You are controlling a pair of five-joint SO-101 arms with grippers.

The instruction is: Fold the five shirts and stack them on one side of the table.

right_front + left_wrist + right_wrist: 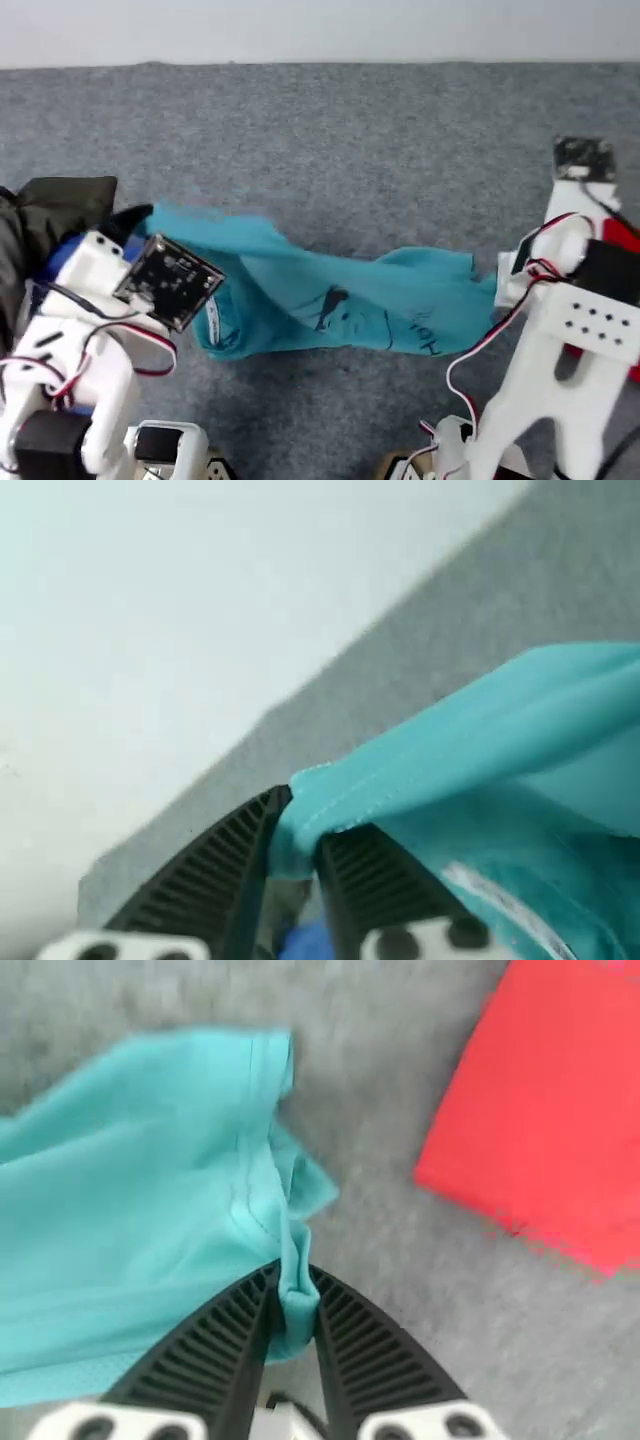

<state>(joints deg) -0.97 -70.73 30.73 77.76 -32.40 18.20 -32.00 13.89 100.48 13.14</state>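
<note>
A teal shirt with dark print hangs stretched between both arms over the grey table. My left gripper is shut on a hemmed edge of the teal shirt at its left end, near the white arm with the circuit board. My right gripper is shut on a fold of the teal shirt at its right end, by the white arm. A folded red shirt lies flat on the table beside the right gripper; its edge shows in the high view as well.
A dark, crumpled garment lies at the table's left edge behind the left arm. Grey carpet-like table surface stretches open toward the back, ending at a pale wall.
</note>
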